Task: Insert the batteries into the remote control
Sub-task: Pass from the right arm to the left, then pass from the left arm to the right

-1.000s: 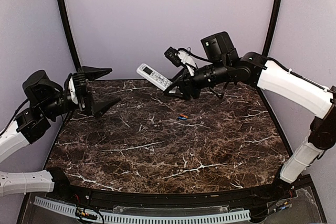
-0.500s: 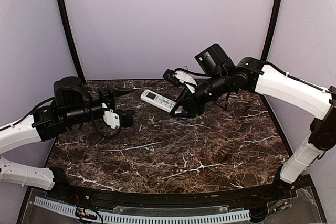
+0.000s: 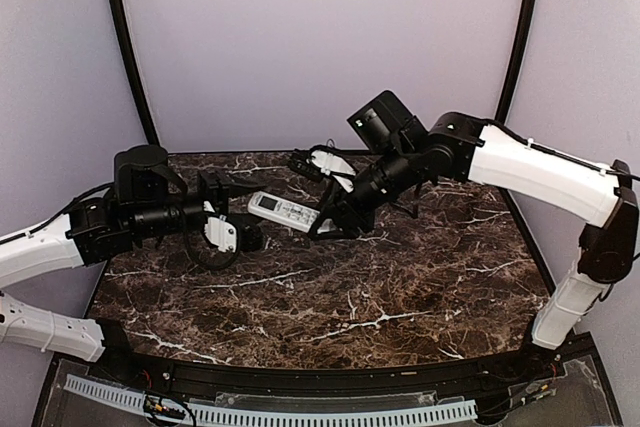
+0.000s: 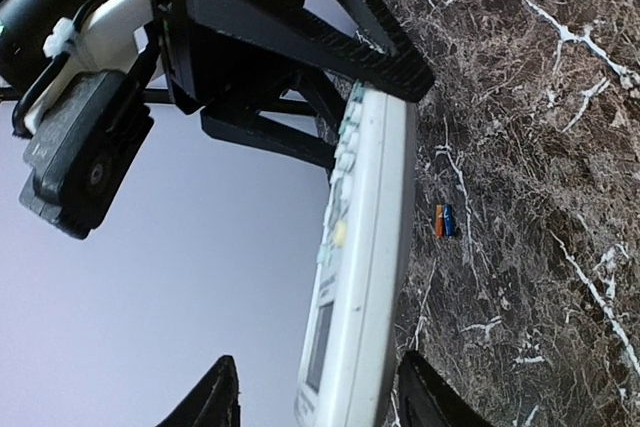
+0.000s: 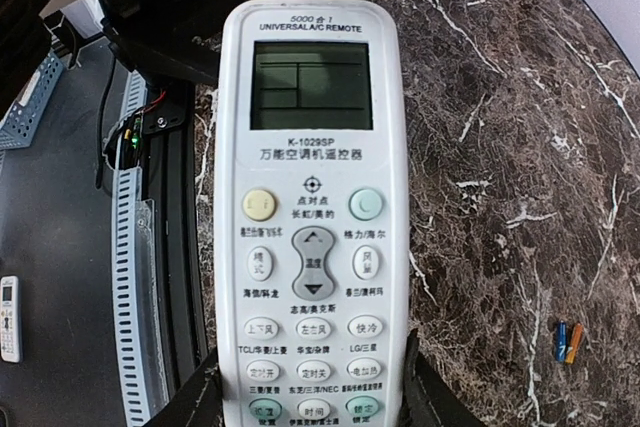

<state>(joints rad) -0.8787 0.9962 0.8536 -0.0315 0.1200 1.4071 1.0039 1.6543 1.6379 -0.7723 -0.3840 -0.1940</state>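
The remote control (image 5: 310, 207) is a white handset held off the marble table (image 3: 400, 287), buttons and screen facing the right wrist camera. My right gripper (image 5: 312, 402) is shut on its button end, one finger on each long side. My left gripper (image 4: 320, 392) is open around the screen end. One finger stands close to the remote's back, and the other is apart from its face. In the top view the remote (image 3: 285, 211) spans between the left gripper (image 3: 250, 212) and the right gripper (image 3: 322, 222). The batteries (image 4: 444, 220), one orange-red and one blue, lie side by side on the table (image 5: 568, 341).
A second small white remote (image 5: 8, 317) lies beyond the table's edge, near a ribbed white cable strip (image 5: 130, 247). Purple walls and black frame poles (image 3: 125, 57) enclose the table on three sides.
The right arm has carried the remote down and to the left. The left arm has swung in from the far left, its jaws narrowing around the remote's screen end.
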